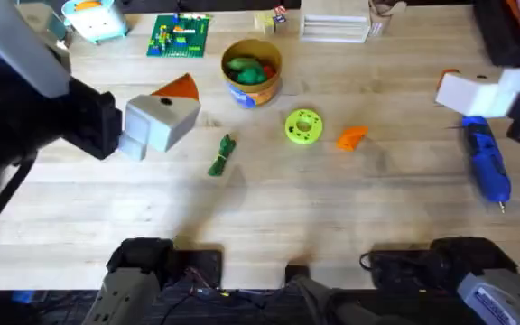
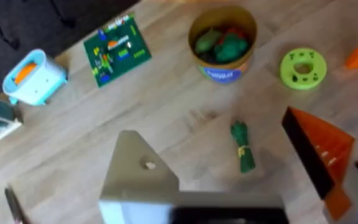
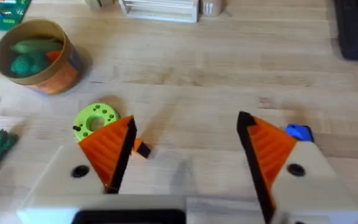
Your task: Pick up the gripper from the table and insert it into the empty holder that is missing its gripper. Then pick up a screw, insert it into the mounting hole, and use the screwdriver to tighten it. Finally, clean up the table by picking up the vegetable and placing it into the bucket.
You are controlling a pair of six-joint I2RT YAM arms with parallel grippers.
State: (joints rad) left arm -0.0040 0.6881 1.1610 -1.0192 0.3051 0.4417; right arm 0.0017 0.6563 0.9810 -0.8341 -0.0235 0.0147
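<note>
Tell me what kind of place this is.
Probably a robotics lab workbench set up for manipulation trials: a pale wooden table with toy props such as a bucket of play vegetables, a blue screwdriver, and a loose orange gripper tip lying between two arms.

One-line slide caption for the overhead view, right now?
Orange tip lies loose on the table between green disc and blue screwdriver; vegetable still outside the bucket.

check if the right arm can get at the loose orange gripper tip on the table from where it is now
Probably yes. The orange gripper tip lies alone on bare table, beside the lime-green disc but apart from it. The right gripper is open, holds nothing, and nothing stands between them.
</note>
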